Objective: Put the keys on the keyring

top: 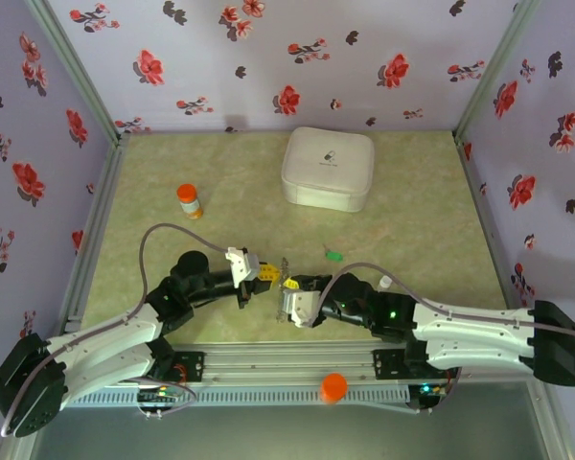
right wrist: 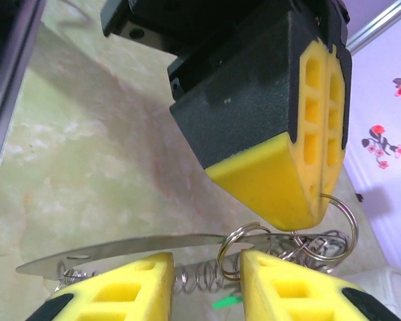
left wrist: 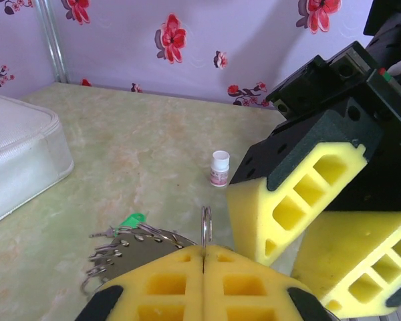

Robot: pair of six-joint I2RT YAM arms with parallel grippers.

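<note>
Nearest, the left gripper (left wrist: pixel 204 259): pads pressed flat together, pinching one thin wire loop of the keyring (left wrist: pixel 144 246). Light, springy stuff, slick stiff wire that would likely twist or slide out of soft foam unless pinched square across. Probably best held at a plain stretch of loop, away from the bumpy fringe.

Just beyond, the right gripper (right wrist: pixel 207 267): fingers a narrow gap apart, a small loop standing between them, unclamped. Nearly pad to pad with the other hand, so little room for either wrist to turn.

Farther out, one green key (top: pixel 333 255) flat on the table (top: pixel 422 211), apart from the ring. Tiny and light, likely best taken by the green head, with the shaft left free for threading. Close by, a small white vial (left wrist: pixel 220 167) that could easily be knocked over.

Then open surface, with the white case (top: pixel 328 168) and orange-capped bottle (top: pixel 189 200) toward the back wall, well clear.
</note>
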